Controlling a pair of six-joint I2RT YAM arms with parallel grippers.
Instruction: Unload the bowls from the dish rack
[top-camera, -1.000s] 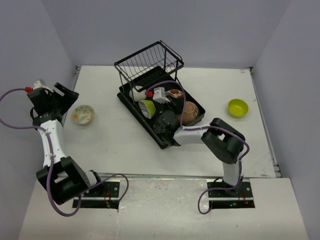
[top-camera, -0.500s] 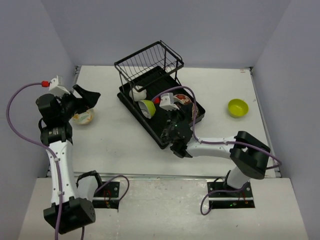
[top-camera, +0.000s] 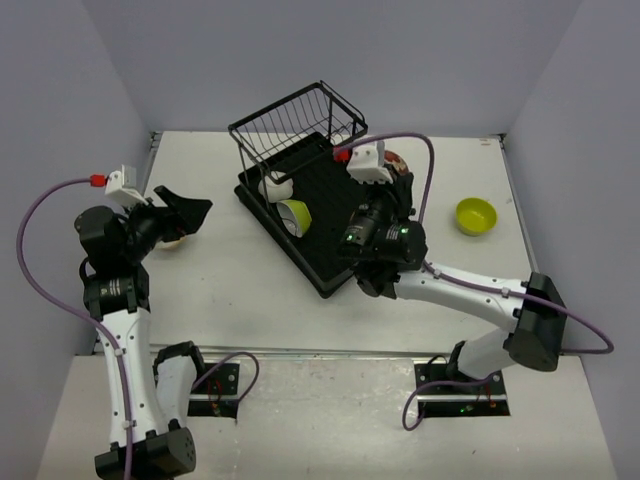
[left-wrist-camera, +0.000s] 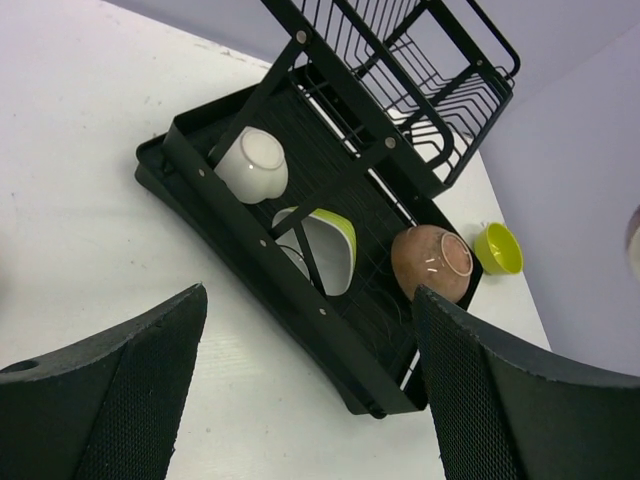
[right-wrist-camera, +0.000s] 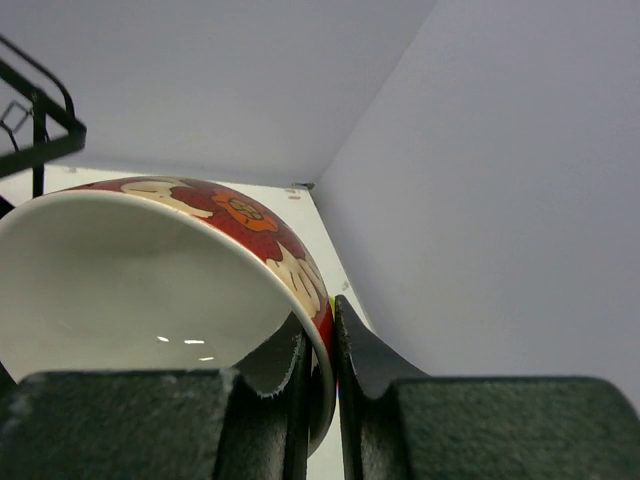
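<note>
The right tool (right-wrist-camera: 320, 345) is pinching the rim of a red flower-patterned bowl (right-wrist-camera: 150, 270), held up by the far right corner of the black rectangular dish rack (top-camera: 312, 255). The left tool (top-camera: 183, 208) hangs spread wide, left of the rack. In the rack: a white bowl (left-wrist-camera: 253, 165), a lime-green bowl (left-wrist-camera: 325, 240) on its side, and a tan-brown bowl (left-wrist-camera: 430, 262). A second lime-green bowl (top-camera: 476, 215) sits on the white surface (top-camera: 230, 270) right of the rack.

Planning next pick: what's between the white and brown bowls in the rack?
A lime-green bowl on its side lies between the white bowl and brown bowl; the left wrist view shows it.
</note>
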